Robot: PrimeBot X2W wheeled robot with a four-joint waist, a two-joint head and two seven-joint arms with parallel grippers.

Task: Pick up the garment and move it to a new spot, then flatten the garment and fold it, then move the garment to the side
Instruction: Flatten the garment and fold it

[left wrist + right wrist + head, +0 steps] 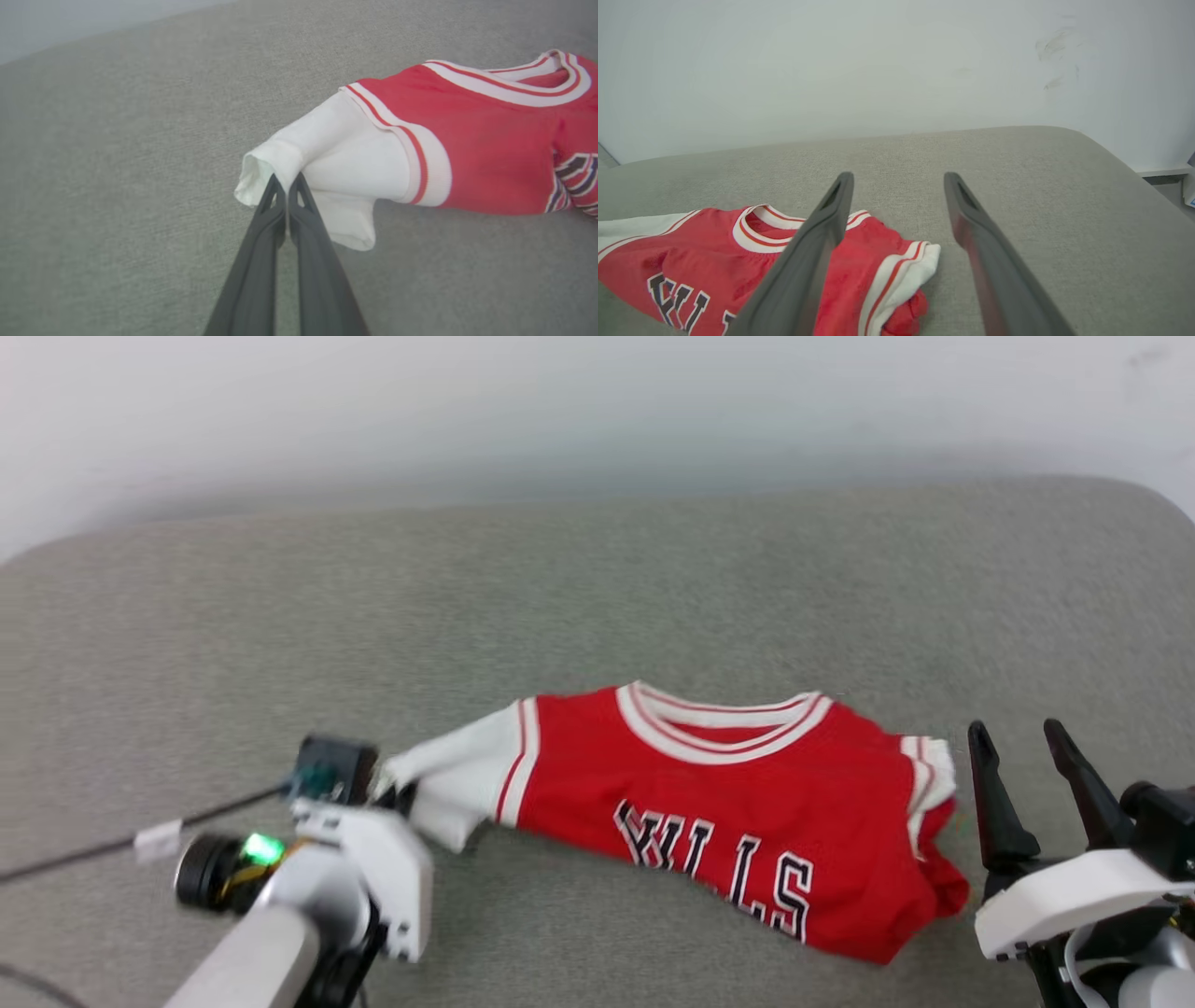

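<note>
surface: grey padded surface (597,597), fabric-covered.
garment (709,803): rumpled, lying near the front edge (lettering creased).
right pincer (1016,728): spread, empty, just beside the garment.
left pincer (286,186): pinching the white sleeve (327,154) at its cuff.
step: sleeve pinch; next likely a release.

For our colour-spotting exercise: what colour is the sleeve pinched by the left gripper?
White sleeve, clearest in left wrist view.

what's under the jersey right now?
Grey cushion shows all round the jersey, which lies bunched on it. Its white sleeve is pinched in the left gripper. Anything beneath the red body is covered.
</note>
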